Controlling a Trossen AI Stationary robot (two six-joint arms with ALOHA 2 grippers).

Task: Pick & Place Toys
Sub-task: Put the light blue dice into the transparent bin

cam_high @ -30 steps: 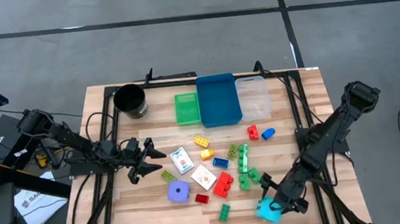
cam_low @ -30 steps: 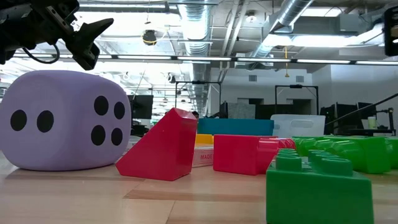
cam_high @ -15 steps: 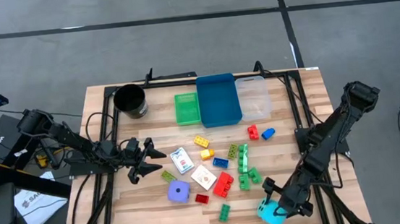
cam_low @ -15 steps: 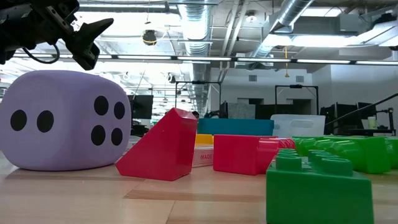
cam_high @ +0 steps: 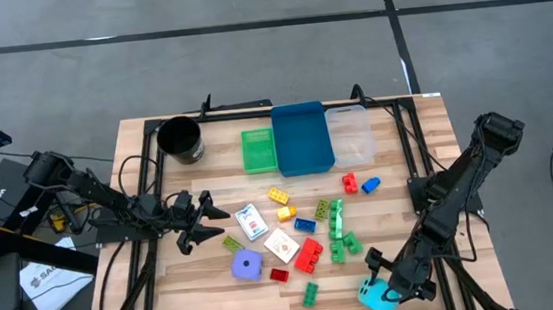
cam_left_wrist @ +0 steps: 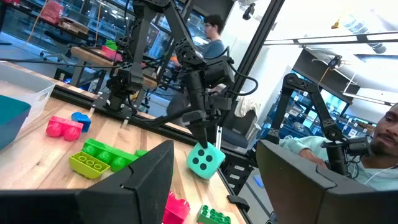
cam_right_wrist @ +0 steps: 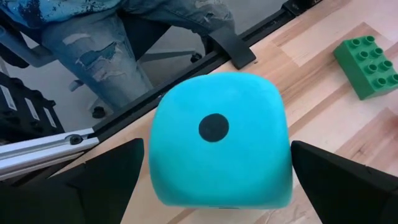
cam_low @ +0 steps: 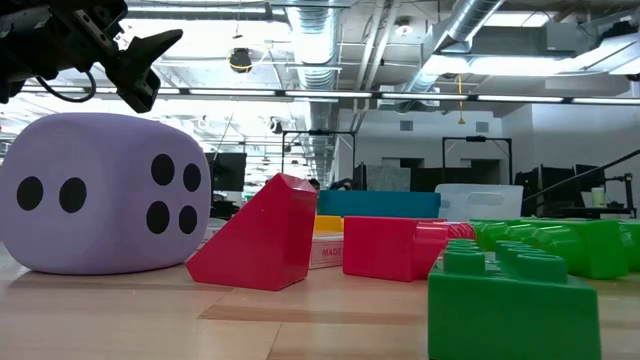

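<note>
A cyan die (cam_high: 374,295) sits at the table's near edge toward the right, between the fingers of my right gripper (cam_high: 389,288), which is shut on it. It also shows in the left wrist view as the cyan die (cam_left_wrist: 205,158). A purple die (cam_high: 247,266) rests on the wood near the middle. Around it lie red, yellow, green and blue bricks (cam_high: 308,255) and white card packs (cam_high: 250,222). My left gripper (cam_high: 212,224) hovers open at the left, above the table, touching nothing. My right gripper pinches the cyan die between its two fingers, one on each opposite side (cam_right_wrist: 158,155), with the one-dot face (cam_right_wrist: 214,127) toward the wrist. The fingers slant down from the table's far right. The die sits tilted below them; whether its lower corner touches the wood I cannot tell.
Along the far edge stand a black cup (cam_high: 181,139), a green tray (cam_high: 259,149), a blue tray (cam_high: 302,138) and a clear tray (cam_high: 350,135). A green brick (cam_right_wrist: 367,65) lies close to the cyan die. A person's legs (cam_right_wrist: 106,56) are just beyond the near edge.
My right gripper has crept slightly toward the table's near right corner, and the cyan die has gone with it between the fingers. My left arm has kept still.
</note>
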